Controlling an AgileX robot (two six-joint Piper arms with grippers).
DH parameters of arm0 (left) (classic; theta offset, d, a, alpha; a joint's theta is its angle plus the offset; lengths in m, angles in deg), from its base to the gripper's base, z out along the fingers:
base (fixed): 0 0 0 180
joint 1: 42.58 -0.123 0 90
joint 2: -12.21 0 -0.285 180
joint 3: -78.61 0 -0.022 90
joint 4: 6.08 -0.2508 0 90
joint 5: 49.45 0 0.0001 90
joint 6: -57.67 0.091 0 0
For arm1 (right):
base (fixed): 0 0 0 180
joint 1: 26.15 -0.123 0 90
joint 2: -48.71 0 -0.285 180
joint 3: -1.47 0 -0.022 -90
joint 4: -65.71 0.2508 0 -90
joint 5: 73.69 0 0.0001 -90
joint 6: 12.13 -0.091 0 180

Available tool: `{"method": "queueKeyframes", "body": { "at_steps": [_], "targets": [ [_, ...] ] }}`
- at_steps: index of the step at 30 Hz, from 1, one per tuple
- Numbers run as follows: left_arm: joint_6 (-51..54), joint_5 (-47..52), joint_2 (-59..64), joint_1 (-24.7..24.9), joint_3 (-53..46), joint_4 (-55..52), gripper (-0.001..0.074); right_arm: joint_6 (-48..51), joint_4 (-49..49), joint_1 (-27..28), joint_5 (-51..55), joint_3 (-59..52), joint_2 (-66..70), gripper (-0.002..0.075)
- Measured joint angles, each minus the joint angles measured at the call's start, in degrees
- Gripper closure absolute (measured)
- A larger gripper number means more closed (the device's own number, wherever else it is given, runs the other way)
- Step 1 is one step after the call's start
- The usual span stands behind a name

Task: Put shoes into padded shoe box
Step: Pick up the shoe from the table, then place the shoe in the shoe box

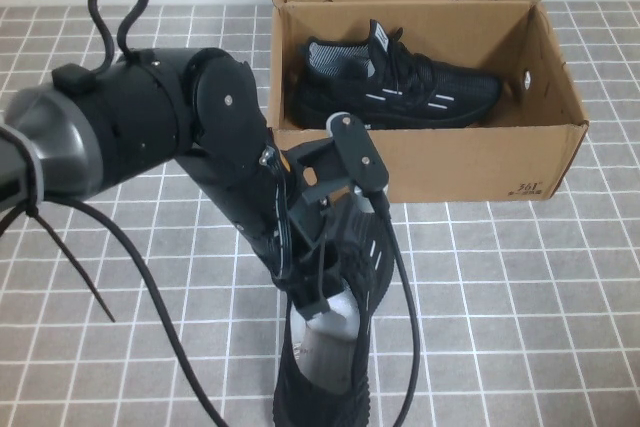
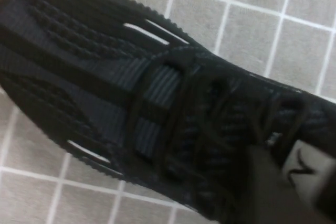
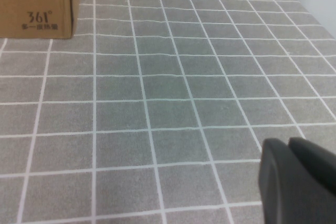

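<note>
On the box front, near corner: a small dark mark reads "361°", with a line of tiny print beneath it too small to read.
Padded shoe box (image 1: 440, 162): brown corrugated cardboard, flaps up, standing at the far side of the grey tiled surface (image 1: 520, 317); its printed corner also shows in the right wrist view (image 3: 37, 3).
Shoe in box (image 1: 400, 87): a black knit sneaker with short white side stripes lies on its side inside the box, toe toward the robot's right, grey-white lining showing at the heel.
Second shoe (image 1: 325, 367): lies on the surface just in front of the box, heel toward the near edge, white paper stuffing showing in its opening; the left wrist view shows its laces and white stripes close up (image 2: 157, 108).
Left gripper (image 1: 335, 267): lowered directly over the second shoe, at its laced upper; whether the jaws are apart or clamped on the shoe, I cannot tell.
Right gripper (image 3: 299, 179): only a dark edge of it shows in its own wrist view, above bare tiles, well apart from both shoes; the jaws are shut on nothing.
</note>
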Motion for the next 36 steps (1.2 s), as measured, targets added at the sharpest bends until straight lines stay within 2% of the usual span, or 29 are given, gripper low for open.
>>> {"method": "queueKeyframes", "body": {
  "at_steps": [3, 6, 16, 20, 23, 28, 36],
  "targets": [
    [-0.55, 1.66, 0.00, 0.00, 0.29, 0.91, 0.0685, 0.00, 0.00, 0.00, 0.00, 0.00, 0.00, 0.0734],
    [-2.18, 3.83, 0.00, 0.00, 1.75, 1.94, 0.0715, 0.00, 0.00, 0.00, 0.00, 0.00, 0.00, 0.0734],
    [-18.70, 9.90, 0.25, 0.00, 13.53, 3.23, 0.0727, 0.00, 0.00, 0.00, 0.00, 0.00, 0.00, 0.0734],
    [-26.87, 10.25, 0.25, 0.00, 19.21, 5.92, 0.0729, 0.00, 0.00, 0.00, 0.00, 0.00, 0.00, 0.0734],
    [-29.30, 9.90, 0.25, 0.00, 22.89, 9.72, 0.0729, 0.00, 0.00, 0.00, 0.00, 0.00, 0.00, 0.0734],
    [-32.04, 3.57, 0.25, 0.00, 27.78, 14.52, 0.0729, 0.00, 0.00, 0.00, 0.00, 0.00, 0.00, 0.0734],
    [-34.62, -16.35, 0.71, 0.00, 28.60, 15.79, 0.0729, 0.00, 0.00, 0.00, 0.00, 0.00, 0.00, 0.0734]
  ]
}}
